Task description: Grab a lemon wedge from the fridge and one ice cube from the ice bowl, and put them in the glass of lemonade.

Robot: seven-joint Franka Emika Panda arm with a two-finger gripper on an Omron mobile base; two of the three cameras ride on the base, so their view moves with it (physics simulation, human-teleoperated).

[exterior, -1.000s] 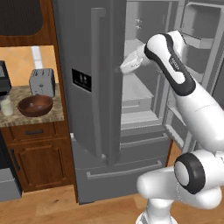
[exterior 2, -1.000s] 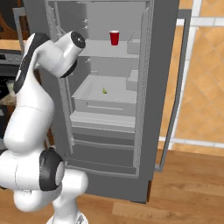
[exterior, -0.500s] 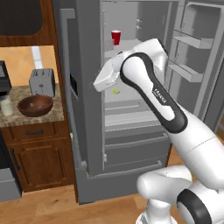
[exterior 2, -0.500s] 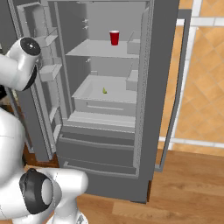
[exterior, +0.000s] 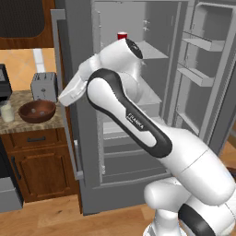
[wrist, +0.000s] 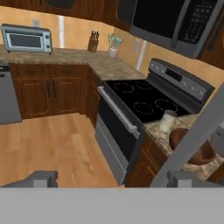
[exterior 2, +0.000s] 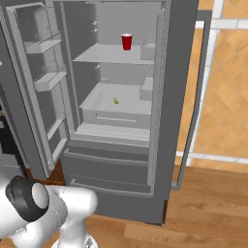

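Kitchen counters and the stove are filling the hand's outlook because the gripper [wrist: 111, 179], jaws spread and empty, is pointing away from the fridge [exterior 2: 169, 97], while the lemon wedge [exterior 2: 116, 100] is lying on its lower shelf.

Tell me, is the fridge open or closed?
Open. Both fridge doors are swung wide, showing the shelves inside with a red cup and the lemon wedge.
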